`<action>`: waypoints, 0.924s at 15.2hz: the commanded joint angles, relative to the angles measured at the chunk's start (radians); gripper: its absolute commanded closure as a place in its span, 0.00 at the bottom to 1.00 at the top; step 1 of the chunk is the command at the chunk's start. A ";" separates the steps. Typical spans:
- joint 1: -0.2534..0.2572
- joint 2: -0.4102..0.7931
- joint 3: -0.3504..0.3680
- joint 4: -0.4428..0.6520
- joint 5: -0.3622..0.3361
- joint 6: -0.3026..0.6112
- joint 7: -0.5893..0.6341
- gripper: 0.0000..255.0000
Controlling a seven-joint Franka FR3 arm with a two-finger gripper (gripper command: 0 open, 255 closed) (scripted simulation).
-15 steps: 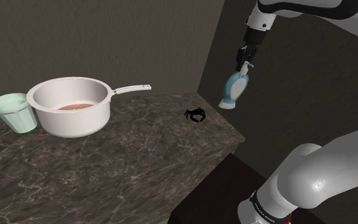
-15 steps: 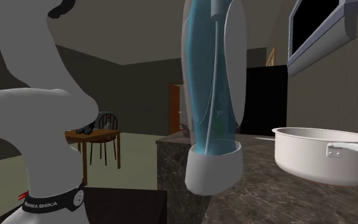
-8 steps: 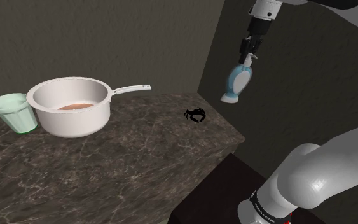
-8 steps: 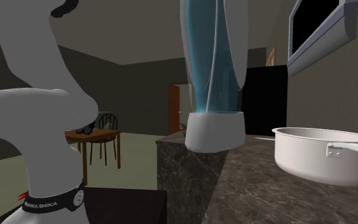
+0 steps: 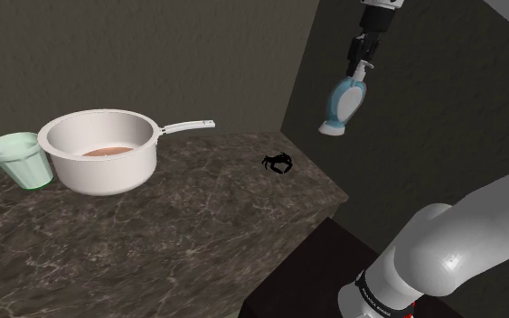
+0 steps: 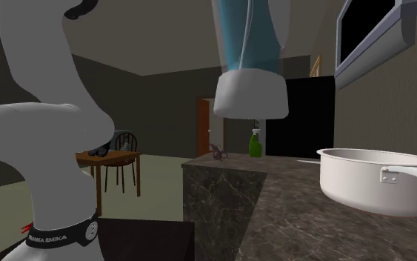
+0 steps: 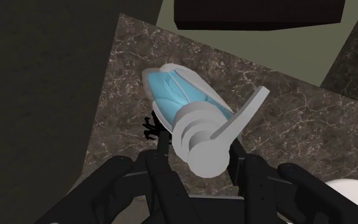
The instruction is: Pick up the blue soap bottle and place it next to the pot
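- All-black two-finger gripper [image 5: 362, 56] hangs high in the shoulder view, off the counter's right-hand corner. Fingers point down and pinch the pump neck of the bottle. In the wrist view the gripper [image 7: 199, 145] has a finger pressed to each side of the white pump collar.
- Blue soap bottle with white base and white pump head [image 5: 341, 101] is off the surface and carried clear in the air. Its long axis runs down from the fingers, tilted, with the base swung toward the shoulder view's left.
- In the second exterior view the bottle [image 6: 251, 59] has its white base well above the counter edge.
- In the wrist view the bottle [image 7: 179, 95] runs away from the fingers, with dark veined stone below it.
- White round pot with a straight handle [image 5: 98, 167] sits on the dark marbled counter [image 5: 171, 239], well apart from the bottle, toward the shoulder view's left. The handle points back toward the bottle.
- Judgement: the coming move is a carry leftward over the counter, then a descent beside the pot wall, avoiding the handle.
- A small black object [image 5: 279, 163] lies on the counter between the bottle and the pot, and may sit under the carry path.
- A pale green cup [image 5: 19, 161] just beside the pot's far side leaves less room there.
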 commanded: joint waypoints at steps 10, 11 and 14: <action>0.074 -0.002 0.159 0.009 0.045 -0.031 0.236 1.00; 0.083 0.002 0.175 0.012 0.051 -0.032 0.261 1.00; 0.108 0.021 0.224 0.030 0.067 -0.035 0.337 1.00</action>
